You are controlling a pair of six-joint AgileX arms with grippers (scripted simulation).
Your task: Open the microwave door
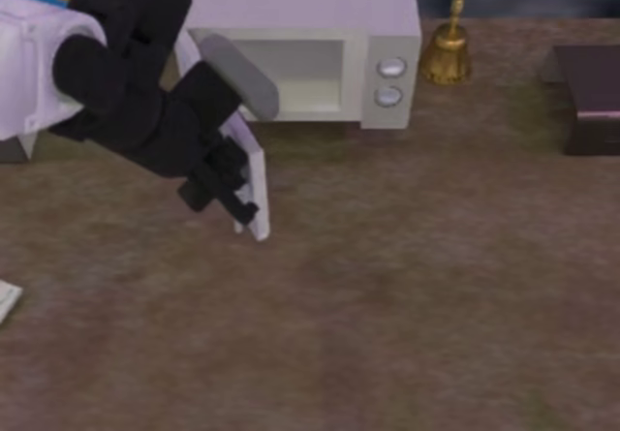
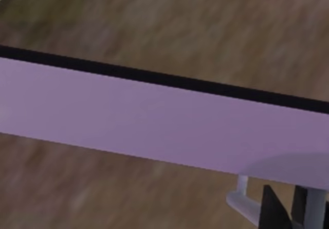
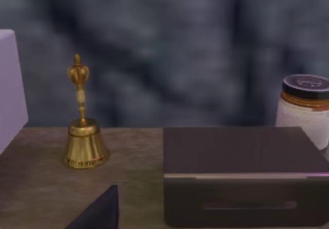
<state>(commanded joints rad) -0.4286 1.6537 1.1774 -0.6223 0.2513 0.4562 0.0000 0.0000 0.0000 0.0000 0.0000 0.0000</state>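
At the microwave door's (image 1: 256,174) free edge, my left end effector (image 1: 231,197) grips its thin handle. Stiff, light hinged panel, I judge; keep hold at the handle.

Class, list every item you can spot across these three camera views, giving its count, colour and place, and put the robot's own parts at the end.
microwave: one, off-white, back of table, cavity exposed.
microwave door: one, off-white, swung open toward the front.
bell: one, gold, right of the microwave.
box: one, dark brown, table's right edge.
jar: one, white with dark lid, behind the box.
table: one, brown.
left gripper: one, black, at the door's handle edge.
right gripper: not seen in the top view.
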